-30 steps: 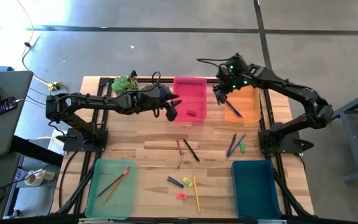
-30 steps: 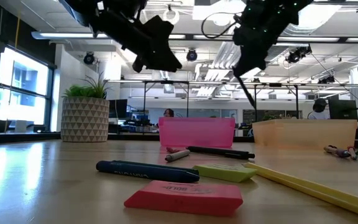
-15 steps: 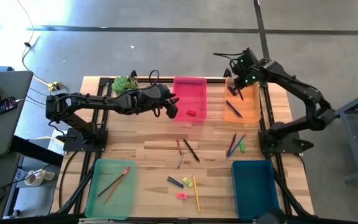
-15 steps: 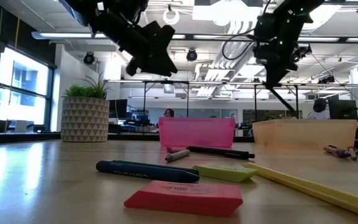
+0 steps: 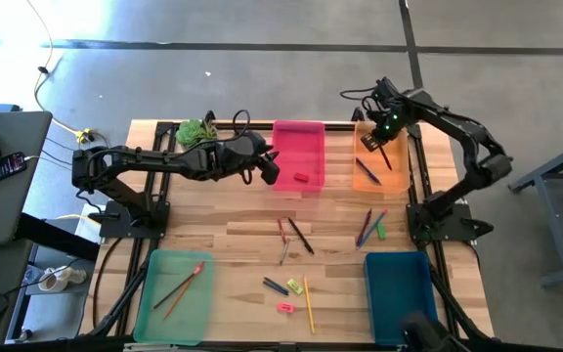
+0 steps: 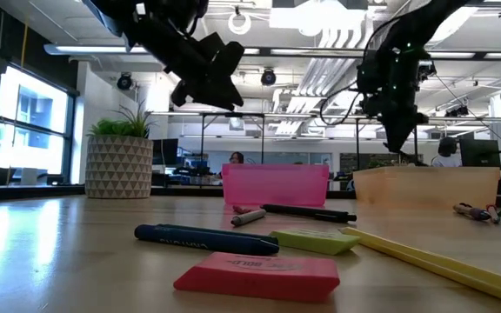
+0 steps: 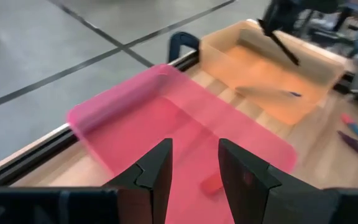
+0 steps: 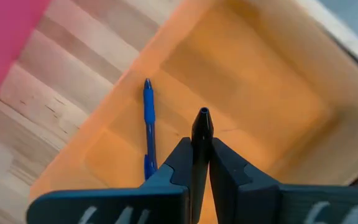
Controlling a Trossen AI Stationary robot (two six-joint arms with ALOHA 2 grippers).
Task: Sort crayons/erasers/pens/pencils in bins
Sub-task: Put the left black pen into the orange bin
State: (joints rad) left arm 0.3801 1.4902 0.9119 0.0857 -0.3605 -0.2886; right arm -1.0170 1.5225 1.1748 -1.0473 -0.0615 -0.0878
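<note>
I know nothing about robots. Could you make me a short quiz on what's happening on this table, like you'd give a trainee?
1. True or false: the right hand holds a black pen above the orange bin.
2. Which bin holds a red eraser? A) pink B) teal C) green
3. Fill in: a ____ pen already lies in the orange bin.

Key: 1 true; 2 A, the pink bin; 3 blue.

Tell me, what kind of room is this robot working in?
Probably a big open lab or workshop-style office. The wooden table carries two mounted robot arms and coloured sorting bins such as the pink bin. The low view shows a high ceiling with strip lights, desks with screens, and a potted plant.
</note>
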